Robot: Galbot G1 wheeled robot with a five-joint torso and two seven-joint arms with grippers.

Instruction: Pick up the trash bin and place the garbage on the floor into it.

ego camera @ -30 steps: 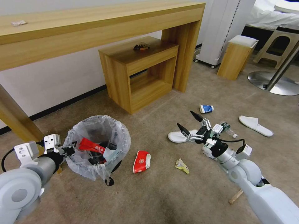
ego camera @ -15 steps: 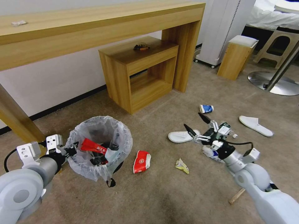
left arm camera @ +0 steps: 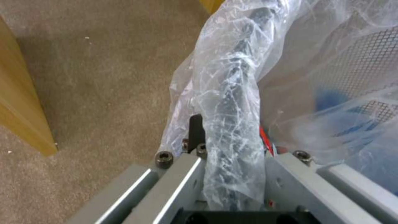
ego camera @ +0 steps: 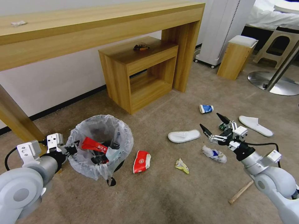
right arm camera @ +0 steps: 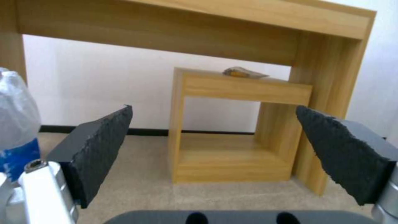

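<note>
Here, the left gripper (ego camera: 74, 147) clenches the rim at nine o'clock of the small round black trash bin lined with crinkly white plastic (ego camera: 101, 146) on the flat beige carpet floor (ego camera: 162, 193). At the bin's three o'clock lie a crushed red paper cup and a crumpled clear bottle (ego camera: 214, 154), with the right gripper (ego camera: 215, 125) spread wide just above the bottle.

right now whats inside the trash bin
Inside the trash bin, held at its rim by the left gripper, lies a red wrapper with dark pieces and something pale beside it. The crinkly bag hides anything deeper.
</note>
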